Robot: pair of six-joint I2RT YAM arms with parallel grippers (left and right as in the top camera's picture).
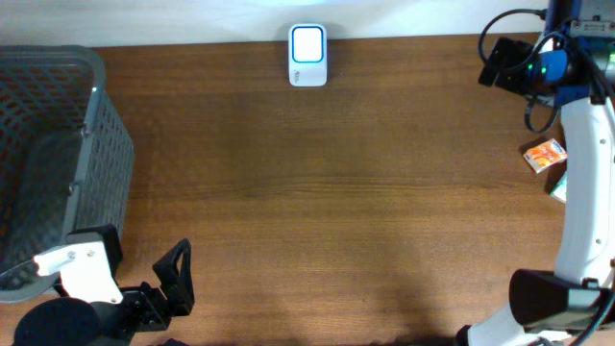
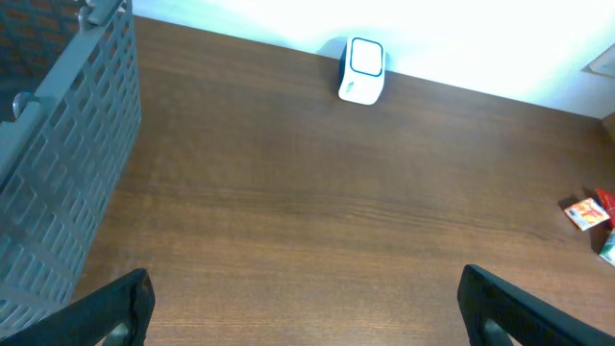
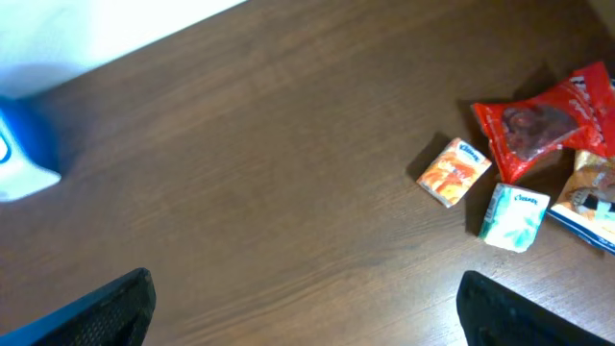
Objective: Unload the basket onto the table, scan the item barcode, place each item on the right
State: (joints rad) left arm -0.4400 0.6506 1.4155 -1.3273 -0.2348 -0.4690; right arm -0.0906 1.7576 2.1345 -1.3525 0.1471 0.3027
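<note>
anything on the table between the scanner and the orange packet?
Nothing: bare wood table from the scanner to the orange packet. Clearest in the right wrist view; overhead agrees.

On the brown wooden tabletop (image 1: 317, 192), a white scanner (image 1: 307, 56) stands at the far edge, a grey mesh basket (image 1: 58, 144) fills the left side, the left claw (image 1: 171, 284) sits near the front-left corner, and a small orange packet (image 1: 545, 155) lies just beside the white right arm (image 1: 586, 192).
</note>
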